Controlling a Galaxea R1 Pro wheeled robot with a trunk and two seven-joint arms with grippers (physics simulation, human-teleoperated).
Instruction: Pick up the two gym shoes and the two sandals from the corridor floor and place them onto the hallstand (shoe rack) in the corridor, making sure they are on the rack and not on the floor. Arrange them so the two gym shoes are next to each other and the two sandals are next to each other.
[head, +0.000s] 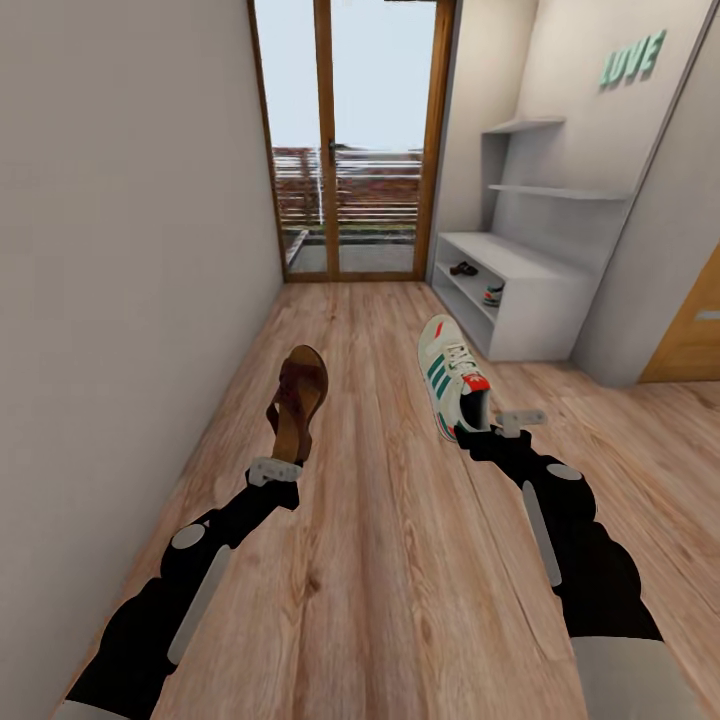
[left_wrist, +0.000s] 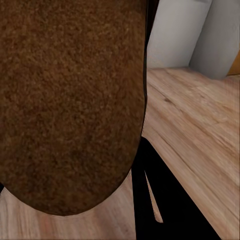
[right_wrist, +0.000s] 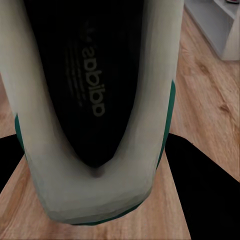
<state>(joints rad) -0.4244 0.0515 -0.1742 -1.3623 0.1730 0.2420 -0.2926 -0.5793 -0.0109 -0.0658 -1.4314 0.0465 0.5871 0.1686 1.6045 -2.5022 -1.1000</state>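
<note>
Left gripper (head: 276, 468) holds a sandal (head: 298, 398) by its heel end, lifted above the floor (head: 400, 560), toe pointing down the corridor; fingers hidden behind the sole, so their exact closure can't be seen, but they pinch the sandal. Left wrist view: brown sole (left_wrist: 70, 100) close up.

Right gripper (head: 497, 428) holds a sneaker (head: 452, 374) at the heel, raised off the floor, toe forward; fingers clamped on it. Right wrist view: dark insole and cream heel wall (right_wrist: 95, 100).

Rack (head: 520, 290) stands ahead on the right against the wall. Its upper open shelf holds the other sandal (head: 463, 268); the other sneaker (head: 493, 293) sits on the same shelf. Glass door (head: 345, 140) at corridor end.
</note>
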